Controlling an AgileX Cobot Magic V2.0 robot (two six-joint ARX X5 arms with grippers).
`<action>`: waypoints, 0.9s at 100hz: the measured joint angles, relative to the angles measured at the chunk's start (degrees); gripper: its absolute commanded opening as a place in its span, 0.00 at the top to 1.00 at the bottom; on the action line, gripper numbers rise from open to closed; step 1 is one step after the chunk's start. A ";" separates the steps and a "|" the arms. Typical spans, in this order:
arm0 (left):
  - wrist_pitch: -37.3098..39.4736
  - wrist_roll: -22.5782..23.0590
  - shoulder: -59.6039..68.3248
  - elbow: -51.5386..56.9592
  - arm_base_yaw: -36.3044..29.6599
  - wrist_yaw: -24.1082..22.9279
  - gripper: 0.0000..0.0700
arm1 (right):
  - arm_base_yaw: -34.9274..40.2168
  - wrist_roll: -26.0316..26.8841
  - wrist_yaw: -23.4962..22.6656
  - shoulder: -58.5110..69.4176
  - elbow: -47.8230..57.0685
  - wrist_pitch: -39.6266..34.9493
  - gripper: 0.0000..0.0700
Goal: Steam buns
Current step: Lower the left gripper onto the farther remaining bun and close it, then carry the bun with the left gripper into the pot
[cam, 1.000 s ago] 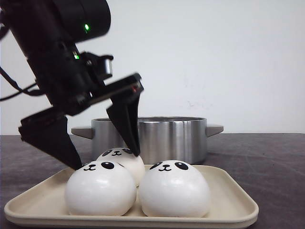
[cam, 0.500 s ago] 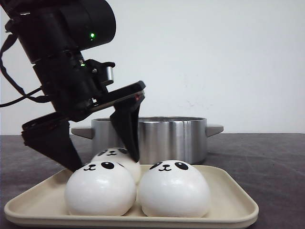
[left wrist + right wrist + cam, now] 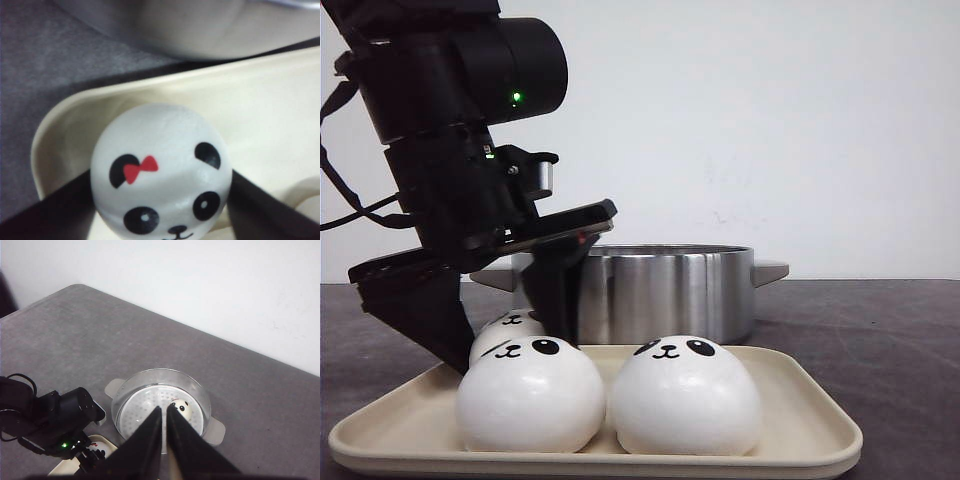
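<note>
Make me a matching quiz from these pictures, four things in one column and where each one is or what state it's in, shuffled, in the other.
Things:
1. bow bun
2. pot bun
3. tray
4. right gripper

Places or states:
A. lies inside the steel pot
B. sits between the left gripper jaws
C. holds two buns at its front
D. jaws nearly together, holding nothing, high above the pot

Pairs: 1-B, 2-A, 3-C, 4-D

Tray on worktop, nearest front camera. Two buns side by side at tray front: left, right. Third bun behind left one, between left end effector fingers. Pot on worktop behind tray. Fourth bun inside pot.
</note>
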 measured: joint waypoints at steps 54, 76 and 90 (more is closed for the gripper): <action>-2.51 0.98 0.28 2.03 0.00 1.05 1.00 | 0.00 1.33 0.00 0.00 0.00 -2.69 0.99; -11.30 7.32 -1.18 14.08 -0.96 7.13 1.00 | 0.02 1.36 -0.28 0.00 0.00 -2.54 0.99; -16.39 11.30 -2.27 22.03 -2.36 8.09 1.00 | 0.02 1.31 -0.37 0.00 0.00 -1.18 0.99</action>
